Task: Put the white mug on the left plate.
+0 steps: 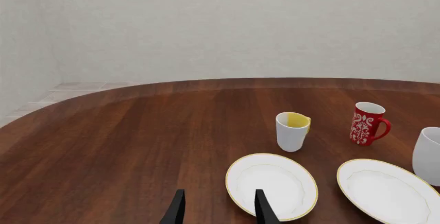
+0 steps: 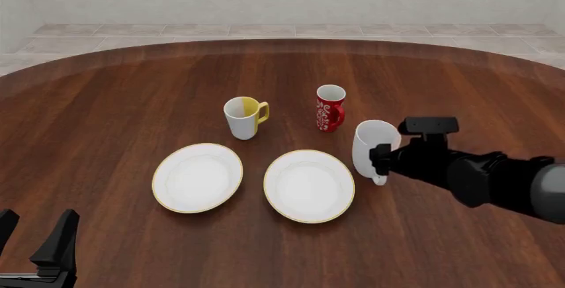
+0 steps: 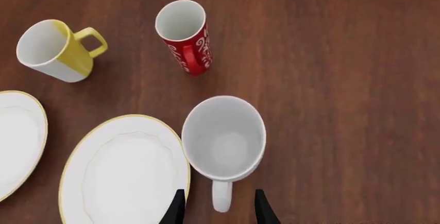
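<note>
Our right end effector (image 3: 216, 211) sits open astride the white mug (image 3: 223, 139) handle. We should close squarely, then lift clear before crossing to the left plate (image 2: 198, 177).

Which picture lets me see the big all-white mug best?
The right wrist view: the tall plain all-white mug shows whole from above, its inside and loop handle plain. The front view shows its side, with the right end effector at its handle. The left wrist view catches only part of it at the picture's edge.

Wooden table (image 2: 115, 102) carries two plates (image 2: 198, 177) (gold-rimmed) and three mugs (image 2: 330, 108).
</note>
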Robot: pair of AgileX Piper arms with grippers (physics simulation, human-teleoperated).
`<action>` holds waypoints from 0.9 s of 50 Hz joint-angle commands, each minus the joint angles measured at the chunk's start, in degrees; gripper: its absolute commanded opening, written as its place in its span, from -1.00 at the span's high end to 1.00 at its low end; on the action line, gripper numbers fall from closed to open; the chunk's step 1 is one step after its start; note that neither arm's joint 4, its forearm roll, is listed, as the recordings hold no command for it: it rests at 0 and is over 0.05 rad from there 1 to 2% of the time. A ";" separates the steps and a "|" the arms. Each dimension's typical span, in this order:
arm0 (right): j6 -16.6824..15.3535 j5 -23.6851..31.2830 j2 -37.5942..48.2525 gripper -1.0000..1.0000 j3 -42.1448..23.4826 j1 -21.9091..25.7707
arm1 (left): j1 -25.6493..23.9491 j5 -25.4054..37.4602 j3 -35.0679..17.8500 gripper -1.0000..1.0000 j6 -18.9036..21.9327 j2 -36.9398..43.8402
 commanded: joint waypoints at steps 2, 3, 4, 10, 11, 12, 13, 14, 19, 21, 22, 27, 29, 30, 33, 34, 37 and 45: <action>0.40 -1.64 1.30 -1.00 0.97 0.04 | 0.00 0.00 0.00 -1.00 0.01 0.00; 0.56 -1.71 1.44 -1.00 1.01 0.07 | 0.01 0.00 0.00 -1.00 0.00 0.00; 0.56 -1.71 1.45 -1.00 1.00 0.10 | -0.01 0.00 0.00 -1.00 0.00 0.01; 0.74 -2.15 2.21 -1.00 1.02 0.12 | 0.00 0.00 0.00 -1.00 0.00 -0.01; 0.74 -2.57 2.73 -1.00 1.14 0.25 | 0.00 0.00 0.00 -1.00 0.00 -0.01; 0.78 -2.55 2.89 -1.00 1.03 0.31 | 0.01 0.00 0.00 -1.00 0.00 -0.01; 0.78 -2.55 2.90 -1.00 1.03 0.31 | 0.01 0.00 0.00 -1.00 0.00 -0.01; 0.73 -2.53 2.99 -1.00 0.92 0.42 | 0.00 0.00 0.00 -1.00 0.00 0.00; 0.75 -2.88 3.62 -1.00 0.84 0.74 | 0.01 0.00 0.00 -1.00 -0.01 0.00; 0.94 -2.99 3.75 -1.00 0.90 0.92 | -0.01 0.00 0.00 -1.00 0.01 0.01; 0.82 -3.04 3.79 -1.00 0.92 0.83 | -0.01 0.00 0.00 -1.00 0.01 0.01; 0.78 -3.57 4.51 -1.00 0.96 0.84 | 0.00 0.00 0.00 -1.00 -0.01 -0.01; 0.94 -3.82 4.95 -1.00 0.93 0.73 | -0.01 0.00 0.00 -1.00 0.00 0.00; 0.83 -3.85 5.08 -1.00 0.88 0.83 | -0.01 0.00 0.00 -1.00 -0.01 0.01; 0.90 -4.07 5.32 -1.00 0.97 0.76 | 0.01 0.00 0.00 -1.00 0.00 -0.01; 0.88 -4.15 5.49 -1.00 0.91 0.77 | -0.01 0.00 0.00 -1.00 0.01 -0.01; 0.87 -4.25 5.75 -1.00 0.87 0.65 | 0.01 0.00 0.00 -1.00 0.00 0.00; 0.92 -4.57 5.98 -1.00 1.13 0.02 | 0.00 0.00 0.00 -1.00 0.00 0.00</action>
